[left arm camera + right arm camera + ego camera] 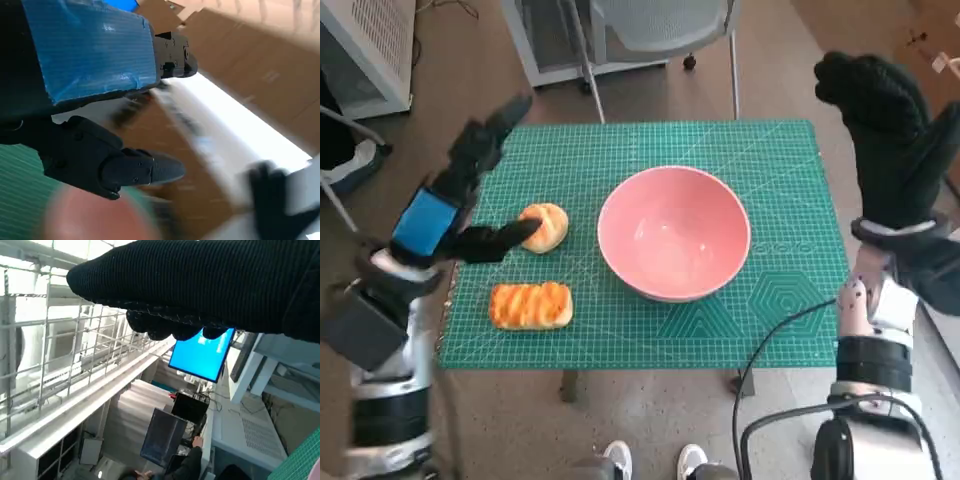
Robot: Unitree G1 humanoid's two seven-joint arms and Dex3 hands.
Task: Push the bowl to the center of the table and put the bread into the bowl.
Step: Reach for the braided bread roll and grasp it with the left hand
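The pink bowl [674, 232] stands upright and empty on the green cutting mat [780, 300] that covers the surface, near the middle of the mat. 2 pieces of bread lie on the mat on the robot's left of the bowl, apart from it: a round bun [548, 226] farther from the robot and a long striped loaf [530, 305] nearer to it, close to the mat's front edge. The left hand [450, 205] hangs above the left edge of the mat with its fingers spread and holding nothing; 1 black finger [500, 241] reaches toward the round bun and its tip is well above the bun, not touching it. In the left wrist view the blue-taped back of this hand [90, 47] takes up the upper left of the frame and the rest is motion-blurred. The right hand [885, 130] is raised beside the right edge of the surface, clear of the mat; its gloved fingers appear curled, with nothing in them. A grey chair [655, 25] stands beyond the far edge of the surface. A black cable [770, 345] runs over the near right corner of the mat.
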